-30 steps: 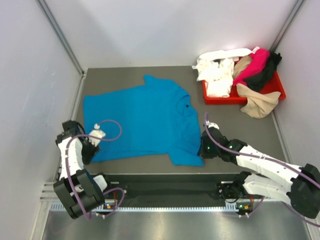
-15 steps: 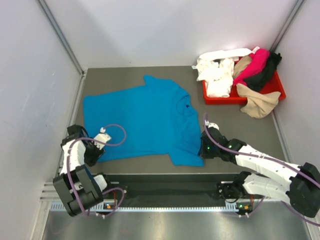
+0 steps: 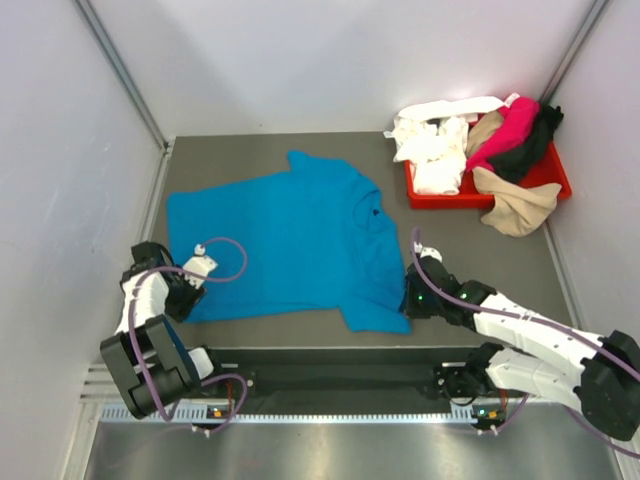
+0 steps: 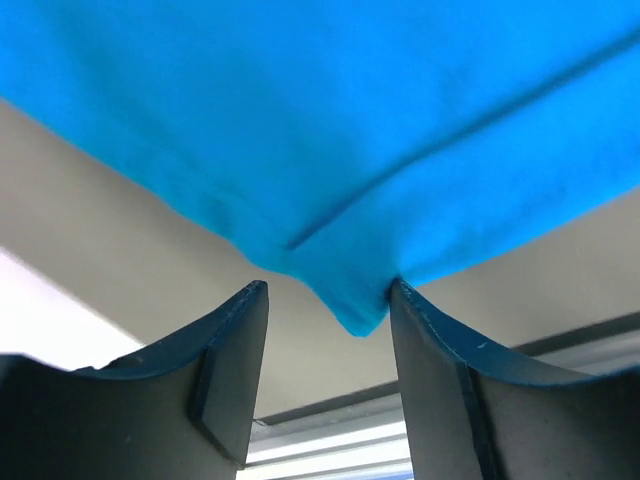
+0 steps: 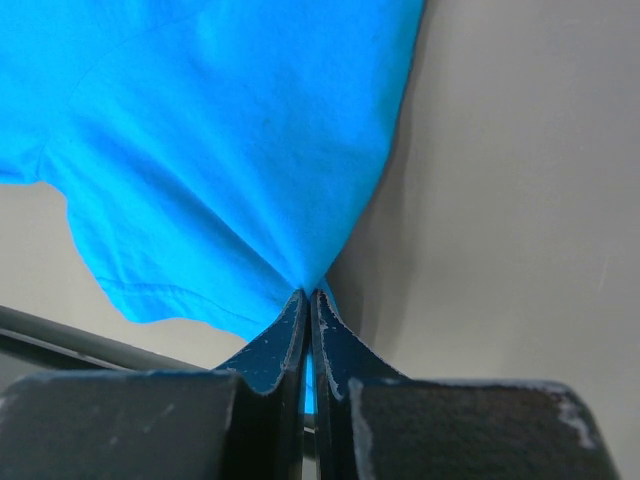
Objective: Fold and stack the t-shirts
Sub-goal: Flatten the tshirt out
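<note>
While your right gripper [image 5: 308, 296] clamps the blue t-shirt [image 3: 290, 235], your left gripper [image 4: 328, 300] waits parted, corner between its jaws; close, then lift to fold.

Red tray [image 3: 447, 200] on grey table [image 3: 470, 248]

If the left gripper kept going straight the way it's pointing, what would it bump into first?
Probably the blue t-shirt: its corner sits between the open jaws of the left gripper, though depth is hard to judge.
</note>
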Robot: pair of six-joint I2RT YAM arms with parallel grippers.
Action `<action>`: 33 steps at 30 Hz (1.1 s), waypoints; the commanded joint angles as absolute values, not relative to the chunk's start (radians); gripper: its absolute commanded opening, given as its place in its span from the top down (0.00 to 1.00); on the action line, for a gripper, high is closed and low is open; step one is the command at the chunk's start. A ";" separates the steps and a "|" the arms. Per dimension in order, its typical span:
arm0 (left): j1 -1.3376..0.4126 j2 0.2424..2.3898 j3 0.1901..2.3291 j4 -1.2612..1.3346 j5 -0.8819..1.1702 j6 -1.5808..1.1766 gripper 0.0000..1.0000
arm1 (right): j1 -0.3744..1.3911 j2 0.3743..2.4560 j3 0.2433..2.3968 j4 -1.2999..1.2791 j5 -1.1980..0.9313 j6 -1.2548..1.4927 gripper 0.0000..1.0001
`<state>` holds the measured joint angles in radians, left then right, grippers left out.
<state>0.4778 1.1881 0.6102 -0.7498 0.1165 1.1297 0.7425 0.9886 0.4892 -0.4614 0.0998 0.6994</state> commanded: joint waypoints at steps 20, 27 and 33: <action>0.482 1.293 0.666 -0.831 0.121 1.140 1.00 | 0.701 0.934 0.468 -0.486 0.097 0.664 1.00; 0.521 1.074 0.765 -0.919 0.195 1.037 1.00 | 0.703 0.749 0.543 -0.672 0.071 0.718 1.00; 0.618 1.089 1.042 -1.025 0.250 0.931 1.00 | 0.706 0.575 0.738 -0.853 0.046 0.753 1.00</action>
<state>0.5682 1.0592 0.8825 -0.9836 0.1993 1.0012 0.7166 0.6231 0.6182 -0.7399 0.0490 0.7292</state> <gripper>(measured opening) 0.025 0.007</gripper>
